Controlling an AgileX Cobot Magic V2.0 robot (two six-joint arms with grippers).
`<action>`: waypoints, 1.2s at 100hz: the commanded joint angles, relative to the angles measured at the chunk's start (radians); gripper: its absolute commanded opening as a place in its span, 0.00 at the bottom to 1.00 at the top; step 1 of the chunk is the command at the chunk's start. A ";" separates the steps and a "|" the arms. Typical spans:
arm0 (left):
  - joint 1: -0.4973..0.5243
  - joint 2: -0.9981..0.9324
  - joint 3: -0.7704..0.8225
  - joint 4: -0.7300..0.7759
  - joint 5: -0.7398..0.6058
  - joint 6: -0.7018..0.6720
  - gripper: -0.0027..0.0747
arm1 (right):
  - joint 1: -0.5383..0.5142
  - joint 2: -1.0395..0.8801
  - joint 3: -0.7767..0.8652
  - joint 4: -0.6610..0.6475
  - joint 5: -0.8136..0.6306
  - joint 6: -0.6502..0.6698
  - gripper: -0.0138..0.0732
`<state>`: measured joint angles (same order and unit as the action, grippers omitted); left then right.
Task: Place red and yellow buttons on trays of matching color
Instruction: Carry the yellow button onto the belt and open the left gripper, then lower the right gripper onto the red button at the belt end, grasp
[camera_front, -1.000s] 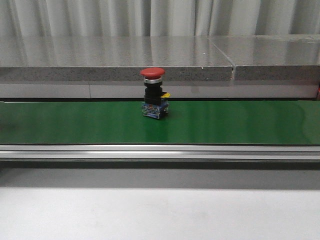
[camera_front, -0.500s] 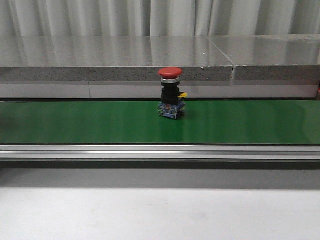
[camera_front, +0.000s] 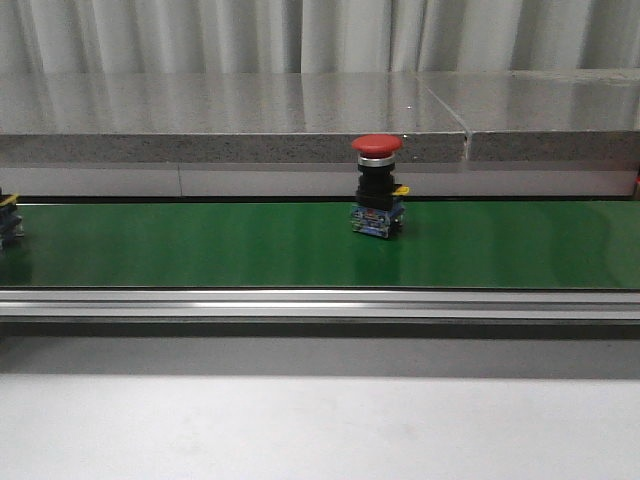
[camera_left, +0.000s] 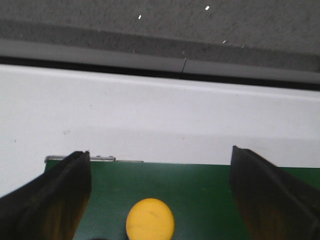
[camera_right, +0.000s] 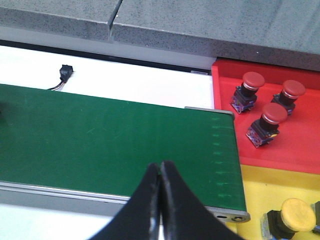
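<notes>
Red button on belt (camera_front: 377, 187): stands upright on the green conveyor belt (camera_front: 200, 245), a little toward 3 o'clock from the middle of the front view, nearer the belt's far edge than its near one.
Open room: bare belt lies on both sides of that button; the near metal rail (camera_front: 300, 303) bounds the belt at 6 o'clock, the grey stone ledge (camera_front: 250, 110) at 12 o'clock.
Belt's left edge: part of another button (camera_front: 8, 222) shows at 9 o'clock in the front view, cut off by the frame; its cap cannot be seen there.
Left gripper (camera_left: 157, 200): jaws spread wide over the belt's end; a yellow button (camera_left: 150, 220) sits between the two fingers, touching neither.
Right gripper (camera_right: 160, 200): fingertips pressed together with nothing between them, hanging above the belt's near edge close to its end.
Hand versus red button on belt: neither wrist view shows it, so its spacing from either gripper cannot be told.
Red tray (camera_right: 295, 145): just past the belt's end, holding three red buttons (camera_right: 267, 122).
Yellow tray (camera_right: 260, 192): nearer than the red tray and touching it, holding one yellow-capped button (camera_right: 292, 215); something else is cut off at the frame edge.
</notes>
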<state>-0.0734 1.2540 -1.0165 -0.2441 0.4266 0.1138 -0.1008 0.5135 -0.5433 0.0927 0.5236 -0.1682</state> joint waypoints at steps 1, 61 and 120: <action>-0.028 -0.095 -0.028 -0.008 -0.062 0.008 0.77 | 0.001 0.002 -0.025 -0.005 -0.071 -0.009 0.08; -0.041 -0.620 0.379 0.008 -0.098 0.009 0.76 | 0.001 0.002 -0.025 -0.005 -0.071 -0.009 0.08; -0.041 -0.875 0.532 0.008 -0.100 0.009 0.01 | 0.001 0.002 -0.025 -0.005 -0.071 -0.009 0.08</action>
<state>-0.1073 0.3736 -0.4564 -0.2286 0.3997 0.1200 -0.1008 0.5135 -0.5433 0.0927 0.5236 -0.1682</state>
